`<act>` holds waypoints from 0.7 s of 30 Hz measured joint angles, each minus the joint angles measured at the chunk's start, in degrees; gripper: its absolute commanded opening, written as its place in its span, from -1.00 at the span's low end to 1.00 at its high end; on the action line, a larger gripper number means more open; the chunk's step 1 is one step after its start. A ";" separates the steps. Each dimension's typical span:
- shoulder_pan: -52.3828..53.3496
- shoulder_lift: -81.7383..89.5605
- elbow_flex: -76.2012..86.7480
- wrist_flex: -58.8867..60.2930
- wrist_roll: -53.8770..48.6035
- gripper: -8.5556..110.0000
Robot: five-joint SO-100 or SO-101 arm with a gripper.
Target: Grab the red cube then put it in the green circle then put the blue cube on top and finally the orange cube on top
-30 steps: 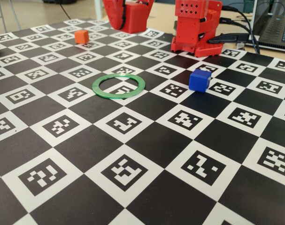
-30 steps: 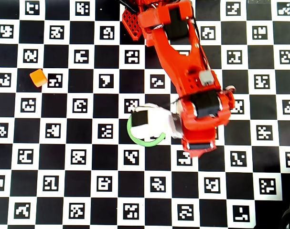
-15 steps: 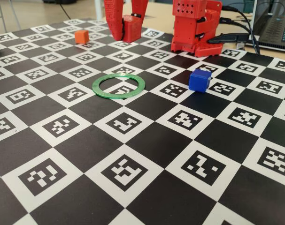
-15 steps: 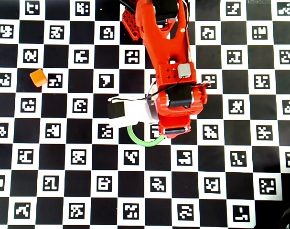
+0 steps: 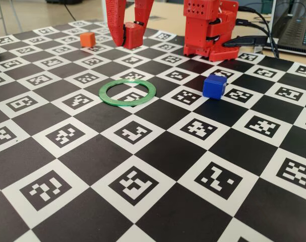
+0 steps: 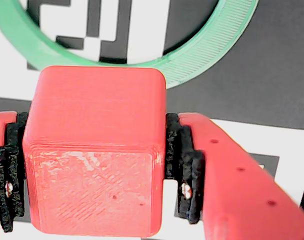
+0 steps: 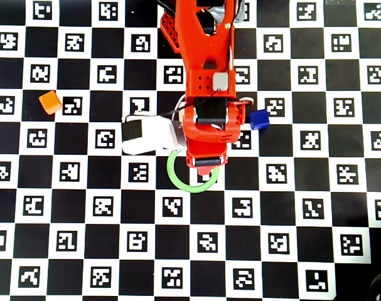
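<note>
1. Far left in the overhead view, the orange cube sits alone on the table, a black-and-white checkerboard printed with coded markers. In the fixed view it lies near the back left, well apart from everything else.

2. Near the middle, the green circle lies flat on the table. In the fixed view nothing rests inside it; only checkerboard shows through its open middle. In the overhead view the arm covers the top part of the ring.

3. The hand is clamped on the red cube. In the wrist view, black pads press against the cube's 2 opposite sides, and the green circle shows just beyond the cube, underneath it. In the fixed view the hand holds the red cube above the table, behind the ring.

4. Right of the ring, the blue cube rests on the table. In the overhead view it sits just beside the arm's right edge.

5. At the back right in the fixed view stands the arm's red base.
</note>
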 measured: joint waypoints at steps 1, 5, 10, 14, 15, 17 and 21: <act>0.00 0.18 0.88 -0.70 0.35 -0.79; 0.00 0.35 3.69 -3.96 1.14 -0.79; 1.05 0.35 6.86 -8.44 1.49 -0.79; 2.37 0.09 8.79 -11.95 1.49 -0.79; 2.81 -0.53 8.88 -12.74 1.49 -0.79; 3.43 -2.02 8.96 -13.89 1.49 -0.79; 4.31 -3.69 9.67 -15.82 1.14 -0.79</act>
